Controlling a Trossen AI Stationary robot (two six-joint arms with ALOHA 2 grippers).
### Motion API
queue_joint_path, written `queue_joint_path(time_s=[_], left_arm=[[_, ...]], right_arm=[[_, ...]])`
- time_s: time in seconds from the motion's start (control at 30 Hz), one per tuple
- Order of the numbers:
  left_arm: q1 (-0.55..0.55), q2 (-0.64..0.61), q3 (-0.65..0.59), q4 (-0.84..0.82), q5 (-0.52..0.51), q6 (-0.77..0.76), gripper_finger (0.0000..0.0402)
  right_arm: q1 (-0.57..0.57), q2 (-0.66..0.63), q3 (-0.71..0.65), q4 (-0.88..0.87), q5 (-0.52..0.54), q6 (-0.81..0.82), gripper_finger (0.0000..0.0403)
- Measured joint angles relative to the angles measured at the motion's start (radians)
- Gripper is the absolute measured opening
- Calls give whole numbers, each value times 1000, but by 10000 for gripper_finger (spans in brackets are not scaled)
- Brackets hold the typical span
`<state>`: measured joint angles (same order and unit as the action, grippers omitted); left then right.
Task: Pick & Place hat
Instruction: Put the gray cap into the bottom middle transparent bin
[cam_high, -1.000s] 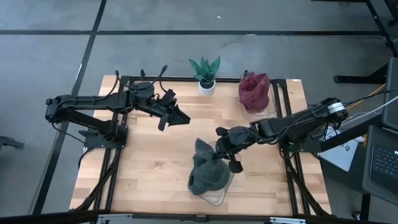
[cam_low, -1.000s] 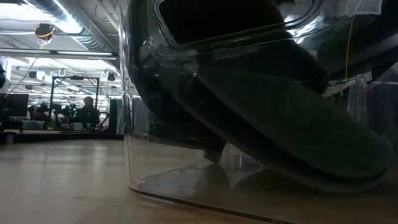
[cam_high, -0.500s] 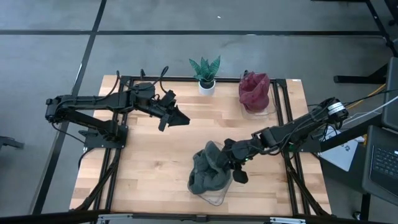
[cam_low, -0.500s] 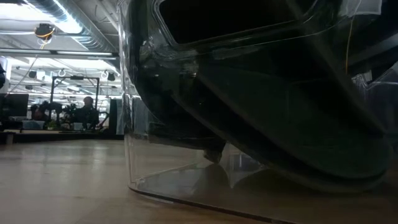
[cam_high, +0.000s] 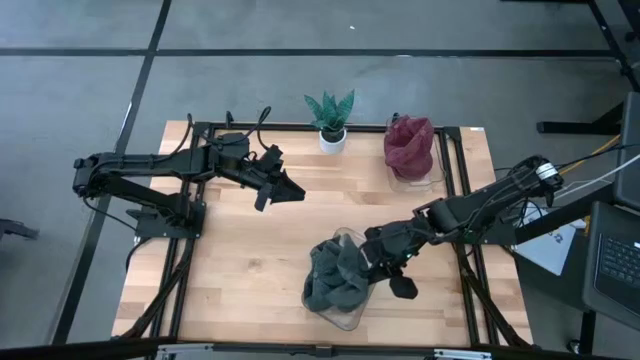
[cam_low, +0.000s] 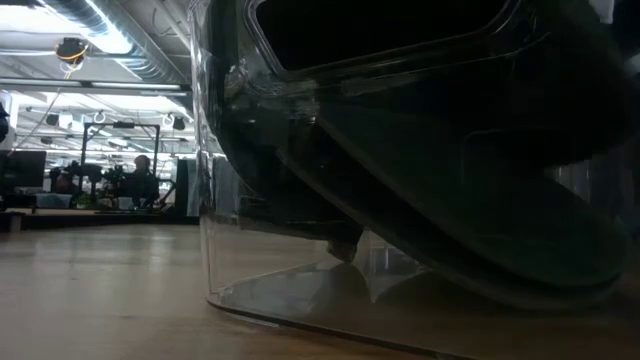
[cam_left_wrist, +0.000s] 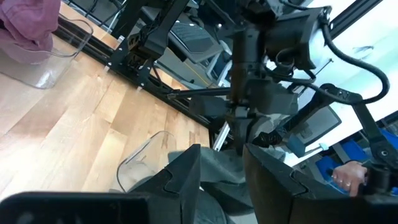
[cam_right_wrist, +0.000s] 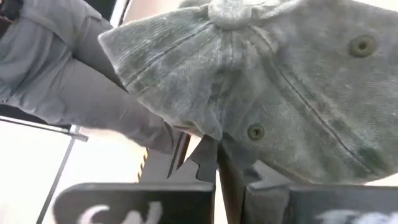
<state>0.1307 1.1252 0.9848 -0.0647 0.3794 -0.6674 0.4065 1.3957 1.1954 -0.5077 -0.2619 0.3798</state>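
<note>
Two hats: right hand (cam_high: 372, 262) pinches grey hat (cam_high: 336, 275); left hand (cam_high: 280, 189) half-open, empty; maroon hat (cam_high: 408, 142).

1. Table (cam_high: 250, 260): pale wood planks, smooth, satin sheen; black metal frame (cam_high: 455, 180) along its edges.
2. Grey hat (cam_high: 338, 278): soft cloth, washed and matt; fine ribbed weave, stitched eyelets and a cloth-covered top button in the right wrist view.
3. Container (cam_low: 300, 290) under the hat: clear plastic, glossy, reflective.
4. Maroon hat (cam_high: 408, 143): matt cloth, in another clear plastic container (cam_high: 432, 172).
5. Plant pot (cam_high: 332, 139): white, smooth.
6. Right gripper (cam_right_wrist: 217, 155): dark matt plastic.
</note>
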Motion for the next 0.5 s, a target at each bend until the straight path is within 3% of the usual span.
queue_joint_path(time_s=[0.3,0.5], left_arm=[[0,0,0,0,0,0,116],[0,0,0,0,0,0,116]], right_arm=[[0,34,9,-69,11,-19,5],[0,70,9,-74,-44,-31,5]])
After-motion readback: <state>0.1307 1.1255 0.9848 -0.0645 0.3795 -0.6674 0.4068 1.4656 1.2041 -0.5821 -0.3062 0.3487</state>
